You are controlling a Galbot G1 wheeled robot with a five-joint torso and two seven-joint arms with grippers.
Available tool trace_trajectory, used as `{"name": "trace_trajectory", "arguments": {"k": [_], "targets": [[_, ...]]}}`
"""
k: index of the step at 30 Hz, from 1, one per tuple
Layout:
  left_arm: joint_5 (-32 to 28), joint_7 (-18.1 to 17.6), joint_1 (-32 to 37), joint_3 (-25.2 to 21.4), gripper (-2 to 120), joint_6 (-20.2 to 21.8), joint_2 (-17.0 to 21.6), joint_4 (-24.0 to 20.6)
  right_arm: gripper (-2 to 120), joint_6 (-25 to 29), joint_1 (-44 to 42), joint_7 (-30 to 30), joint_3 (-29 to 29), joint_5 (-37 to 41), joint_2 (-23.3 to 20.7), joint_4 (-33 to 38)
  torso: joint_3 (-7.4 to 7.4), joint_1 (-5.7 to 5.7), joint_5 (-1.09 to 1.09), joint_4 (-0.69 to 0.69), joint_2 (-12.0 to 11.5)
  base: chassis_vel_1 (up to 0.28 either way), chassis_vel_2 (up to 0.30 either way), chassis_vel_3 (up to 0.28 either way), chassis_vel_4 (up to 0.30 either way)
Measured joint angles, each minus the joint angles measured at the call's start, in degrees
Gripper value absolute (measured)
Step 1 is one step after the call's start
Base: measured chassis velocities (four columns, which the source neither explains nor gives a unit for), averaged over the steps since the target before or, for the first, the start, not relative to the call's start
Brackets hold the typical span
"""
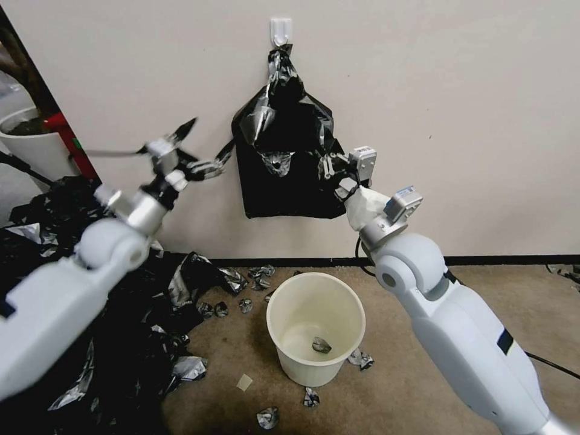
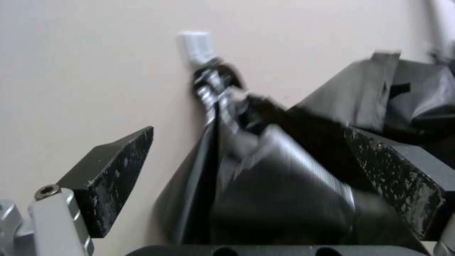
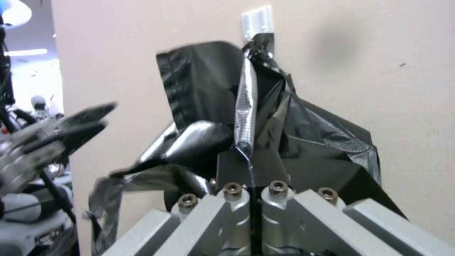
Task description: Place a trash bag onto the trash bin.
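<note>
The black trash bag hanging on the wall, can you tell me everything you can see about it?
The trash bag is thin, glossy black plastic film, crinkled and shiny where light hits it. Its top is bunched into a knot hanging from a small white hook on the cream wall, above the trash bin on the floor. Below the knot it spreads wide and hangs flat. The right gripper is shut on its right edge. The left gripper is open by its left edge.

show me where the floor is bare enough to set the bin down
Bare carpet lies right of the trash bin, between it and the right arm, and in front of it toward the camera, save a few foil wads. Left is crowded: a heap of black-and-silver plastic sheets, with more wads behind the bin.
</note>
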Motion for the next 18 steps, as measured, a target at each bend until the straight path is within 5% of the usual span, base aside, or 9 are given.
{"name": "trace_trajectory", "arguments": {"k": [5,16,18], "targets": [[1.85,6.74,-12.33,6.8,100,6.64,-3.79,5.11,0,0.1,-0.36,-0.51,0.79,-1.76,1.6,-0.33,-0.01,0.0,0.01,-0.02,0.0,0.0,0.0,0.0,0.0],[12.44,9.77,-14.91,9.14,100,13.03,-6.19,8.33,0,0.11,-0.3,-1.21,1.38,-2.61,2.09,-0.79,0.0,0.0,-0.02,0.0,0.0,0.0,0.0,0.0,0.0],[13.78,10.33,-14.42,8.72,91,14.53,-6.19,8.69,0,0.12,0.02,-1.27,1.36,-2.64,2.09,-0.88,0.0,0.0,-0.03,0.0,0.0,0.0,0.0,0.0,0.0]]}}
